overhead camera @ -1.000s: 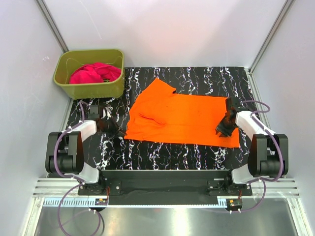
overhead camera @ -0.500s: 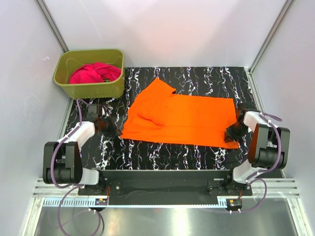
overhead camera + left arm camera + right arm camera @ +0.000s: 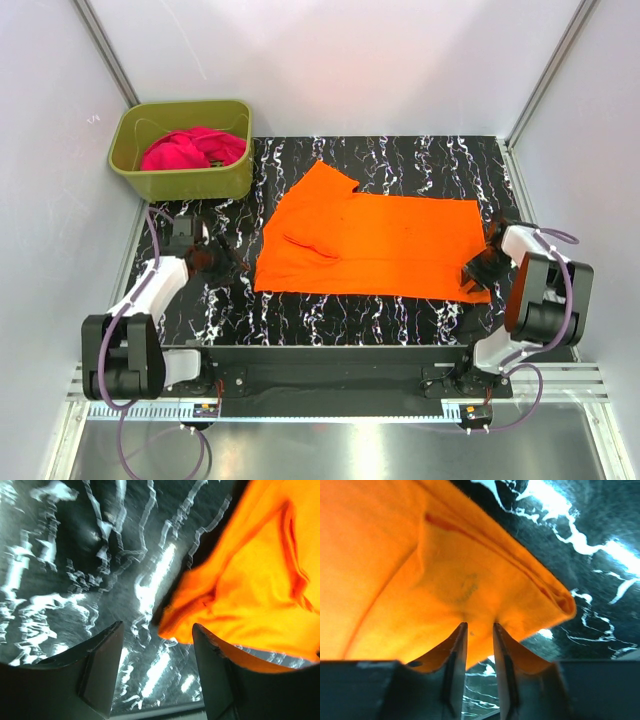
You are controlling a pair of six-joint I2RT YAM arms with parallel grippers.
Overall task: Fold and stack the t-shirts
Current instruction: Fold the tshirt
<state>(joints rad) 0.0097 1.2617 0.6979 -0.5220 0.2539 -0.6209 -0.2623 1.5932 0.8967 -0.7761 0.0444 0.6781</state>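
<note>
At the near right corner of the bench (image 3: 330,312), the right hand (image 3: 478,626) is slightly open over the hem of the orange t-shirt (image 3: 370,240), the cloth lying under its parted fingertips. A second ago it sat farther in on the shirt; it is now closer to the right edge, with that corner drawn out with it. Toward the near left, the left hand (image 3: 156,630) has released: its fingers stand apart with nothing between them, just short of the shirt's corner, which it had pinched a second ago. The shirt lies spread across the middle of the bench. In the far left corner, the magenta t-shirt (image 3: 190,148) lies bunched in the olive tub (image 3: 180,184), unchanged.
</note>
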